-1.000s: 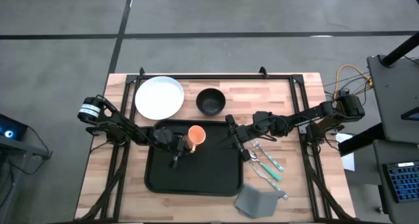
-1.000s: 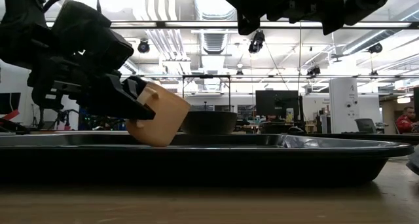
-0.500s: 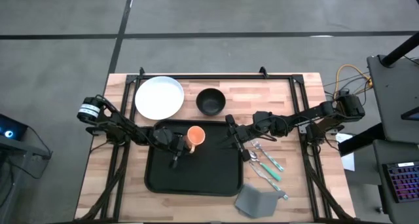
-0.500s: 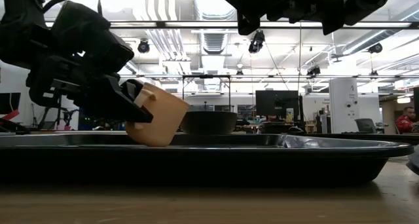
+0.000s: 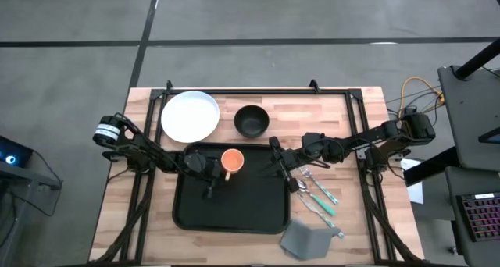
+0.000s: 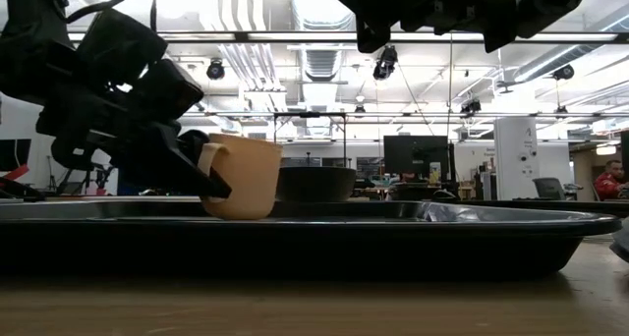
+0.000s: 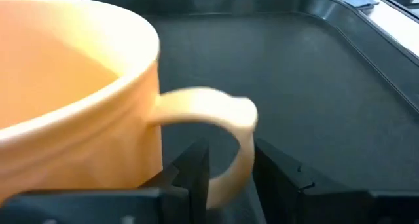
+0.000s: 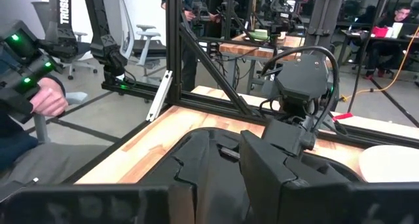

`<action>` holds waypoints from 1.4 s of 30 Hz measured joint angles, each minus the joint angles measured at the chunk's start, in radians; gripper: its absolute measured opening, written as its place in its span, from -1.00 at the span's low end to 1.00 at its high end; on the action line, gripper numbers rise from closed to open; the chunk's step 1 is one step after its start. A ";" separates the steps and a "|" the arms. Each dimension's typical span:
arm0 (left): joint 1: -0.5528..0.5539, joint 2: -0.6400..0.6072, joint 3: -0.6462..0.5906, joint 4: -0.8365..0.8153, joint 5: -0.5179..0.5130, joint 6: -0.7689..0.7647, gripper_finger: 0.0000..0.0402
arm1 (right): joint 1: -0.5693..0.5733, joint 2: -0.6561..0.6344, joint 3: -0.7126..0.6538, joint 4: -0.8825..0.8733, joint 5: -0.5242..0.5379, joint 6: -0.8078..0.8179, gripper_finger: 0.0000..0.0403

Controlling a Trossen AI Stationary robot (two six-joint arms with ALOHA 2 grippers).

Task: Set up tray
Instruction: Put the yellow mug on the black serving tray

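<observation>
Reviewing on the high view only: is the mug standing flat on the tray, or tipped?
Observer: Flat. The low view shows the mug upright, base on the tray.
Operator: Is the left claw gripping it?
Observer: No. Its wrist view shows the left claw open, astride the handle.
Operator: And the right claw?
Observer: The low view shows the right claw hanging well above the tray.

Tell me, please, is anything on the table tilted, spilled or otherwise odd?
Nothing stands out. The orange mug stands upright on the tray, with the left end effector open around its handle. The white plate, black bowl, cutlery and grey napkin lie undisturbed.
</observation>
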 joint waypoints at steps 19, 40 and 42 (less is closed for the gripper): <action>-0.001 -0.037 0.000 -0.041 -0.015 0.007 -0.42 | 0.000 0.000 0.000 -0.002 0.000 0.006 -0.57; -0.001 -0.221 -0.004 -0.287 -0.078 0.007 -0.42 | 0.000 0.000 0.000 -0.024 0.000 0.009 -0.64; -0.001 -0.253 -0.006 -0.317 -0.078 0.007 -0.42 | 0.000 0.000 0.000 -0.026 0.000 0.009 -0.62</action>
